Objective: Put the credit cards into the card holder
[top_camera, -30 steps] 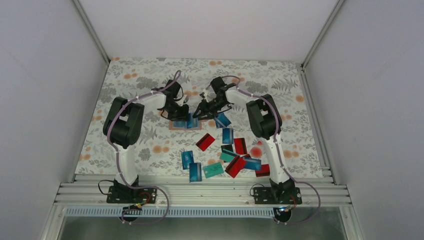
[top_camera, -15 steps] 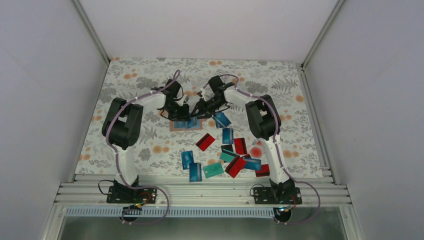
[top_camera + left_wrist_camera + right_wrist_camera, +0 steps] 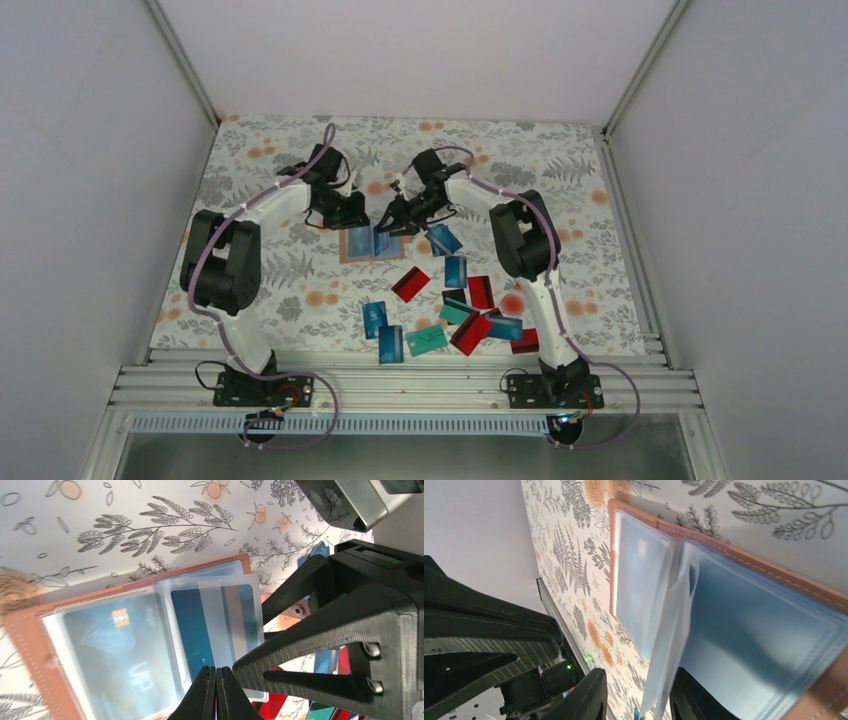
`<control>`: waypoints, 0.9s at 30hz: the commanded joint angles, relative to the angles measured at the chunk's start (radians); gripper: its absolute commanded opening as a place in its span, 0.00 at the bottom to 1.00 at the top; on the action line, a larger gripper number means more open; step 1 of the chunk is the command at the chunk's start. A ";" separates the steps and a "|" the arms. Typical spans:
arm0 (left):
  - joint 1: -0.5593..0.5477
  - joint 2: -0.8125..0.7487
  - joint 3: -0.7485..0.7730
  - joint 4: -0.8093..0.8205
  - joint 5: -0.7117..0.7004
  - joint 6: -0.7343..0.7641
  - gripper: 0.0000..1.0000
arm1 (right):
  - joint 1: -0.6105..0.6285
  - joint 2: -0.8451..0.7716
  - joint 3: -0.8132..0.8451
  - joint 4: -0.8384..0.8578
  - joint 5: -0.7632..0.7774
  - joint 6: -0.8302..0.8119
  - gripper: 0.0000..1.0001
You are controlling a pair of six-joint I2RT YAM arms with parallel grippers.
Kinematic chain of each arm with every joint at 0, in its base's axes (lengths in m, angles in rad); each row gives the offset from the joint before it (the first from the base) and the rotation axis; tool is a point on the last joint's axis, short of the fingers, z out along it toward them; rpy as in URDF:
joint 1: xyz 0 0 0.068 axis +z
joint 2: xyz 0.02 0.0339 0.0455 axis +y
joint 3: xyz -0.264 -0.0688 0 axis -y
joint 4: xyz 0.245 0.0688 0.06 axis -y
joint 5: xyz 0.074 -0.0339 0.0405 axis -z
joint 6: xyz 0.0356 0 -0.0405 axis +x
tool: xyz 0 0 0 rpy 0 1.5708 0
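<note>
Card holder (image 3: 352, 245) open, partly cut off | left gripper (image 3: 216, 674) closed | right gripper (image 3: 636, 682) narrow, straddling clear page (image 3: 671, 630)

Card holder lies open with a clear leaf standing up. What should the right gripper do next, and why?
Probably close the right gripper on the raised clear leaf: it straddles the leaf with a gap, and the visible pockets of the card holder look filled with blue cards, so turning the leaf may expose an empty one.
</note>
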 commanded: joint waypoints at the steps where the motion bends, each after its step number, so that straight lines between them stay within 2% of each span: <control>1: 0.026 -0.059 -0.034 -0.030 -0.018 -0.020 0.02 | 0.020 -0.005 0.043 0.000 -0.014 0.022 0.32; 9: 0.081 -0.167 -0.107 -0.059 -0.052 -0.012 0.02 | 0.069 0.056 0.160 0.000 -0.099 0.053 0.43; 14: 0.118 -0.231 -0.153 -0.092 -0.070 0.004 0.02 | 0.105 0.139 0.279 -0.002 -0.172 0.072 0.44; 19: 0.129 -0.280 -0.177 -0.129 -0.093 0.015 0.02 | 0.116 0.132 0.333 0.051 -0.213 0.103 0.46; 21: 0.130 -0.298 -0.188 -0.138 -0.092 0.010 0.02 | 0.117 0.114 0.342 0.050 -0.208 0.097 0.46; 27: 0.129 -0.356 -0.245 -0.156 -0.093 -0.019 0.02 | 0.108 0.027 0.310 -0.034 -0.066 0.033 0.47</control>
